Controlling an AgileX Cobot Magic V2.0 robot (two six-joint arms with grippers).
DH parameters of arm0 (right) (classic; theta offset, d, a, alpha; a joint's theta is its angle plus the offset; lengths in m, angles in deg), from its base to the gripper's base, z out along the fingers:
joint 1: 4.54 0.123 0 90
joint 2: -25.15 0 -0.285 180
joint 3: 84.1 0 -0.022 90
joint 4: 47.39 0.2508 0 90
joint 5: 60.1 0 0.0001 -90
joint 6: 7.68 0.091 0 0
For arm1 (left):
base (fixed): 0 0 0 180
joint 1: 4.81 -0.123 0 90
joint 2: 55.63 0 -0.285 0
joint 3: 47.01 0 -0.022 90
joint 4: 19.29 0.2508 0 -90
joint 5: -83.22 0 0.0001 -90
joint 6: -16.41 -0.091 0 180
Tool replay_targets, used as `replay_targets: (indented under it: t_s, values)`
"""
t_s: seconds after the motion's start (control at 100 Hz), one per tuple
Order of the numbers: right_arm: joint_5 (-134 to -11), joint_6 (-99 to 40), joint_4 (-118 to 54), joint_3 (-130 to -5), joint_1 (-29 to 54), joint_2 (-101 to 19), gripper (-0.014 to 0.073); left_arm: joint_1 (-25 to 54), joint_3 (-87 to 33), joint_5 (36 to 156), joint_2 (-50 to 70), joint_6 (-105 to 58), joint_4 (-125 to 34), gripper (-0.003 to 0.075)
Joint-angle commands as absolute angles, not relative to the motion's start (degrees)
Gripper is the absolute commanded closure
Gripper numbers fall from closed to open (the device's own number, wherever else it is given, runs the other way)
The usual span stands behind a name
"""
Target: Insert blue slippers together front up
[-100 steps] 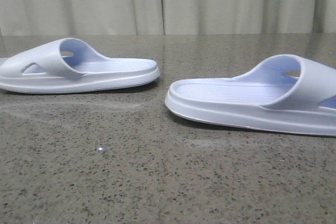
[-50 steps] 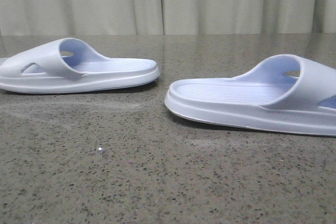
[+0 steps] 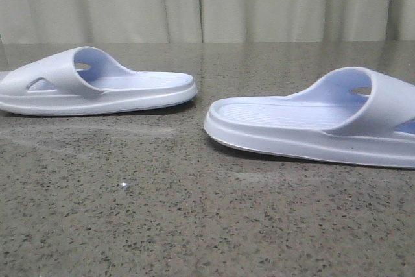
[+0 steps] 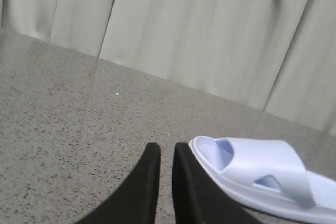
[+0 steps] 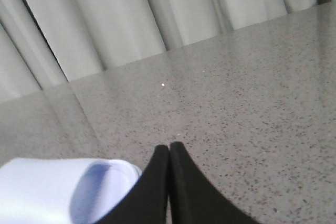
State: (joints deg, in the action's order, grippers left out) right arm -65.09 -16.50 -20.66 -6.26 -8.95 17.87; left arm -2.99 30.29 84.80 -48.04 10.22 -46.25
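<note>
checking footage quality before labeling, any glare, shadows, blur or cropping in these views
Front view: sharp, soft even light, faint sheen streak on the table, thin shadows under both slippers, right slipper cropped at the edge. Left wrist view: left slipper slightly soft. Right wrist view: the slipper's edge is blurred and cropped.
</note>
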Motion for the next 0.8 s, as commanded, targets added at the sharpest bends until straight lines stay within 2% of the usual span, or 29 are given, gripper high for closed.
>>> replay_targets:
  t_s: [0.0, 0.15, 0.34, 0.49, 0.62, 0.79]
  values:
    - [-59.11, -16.76, -13.31, -5.15, -9.32, 19.09, 0.0672, -2.48, 30.34, 79.37, -49.76, 10.24, -54.82, 0.0705]
    - [-58.76, -16.76, -8.49, -8.34, -9.32, 18.83, 0.0672, -2.48, 28.17, 76.86, -49.52, 10.24, -62.36, 0.0705]
    - [-63.81, -17.20, -12.95, -16.85, -9.32, 8.91, 0.0671, -2.48, 18.43, 79.13, -40.25, 10.24, -51.15, 0.0705]
    - [-71.76, -17.20, -14.70, -25.16, -9.38, -6.76, 0.0671, -2.48, 6.64, 90.33, -24.40, 10.24, -38.52, 0.0705]
    - [-78.50, -17.20, -14.79, -31.94, -9.38, -19.27, 0.0672, -2.48, -1.08, 101.45, -12.91, 10.24, -36.30, 0.0705]
    - [-84.70, -18.59, -14.79, -35.80, -9.38, -25.45, 0.0671, -2.48, -4.55, 107.55, -5.31, 9.93, -36.30, 0.0704]
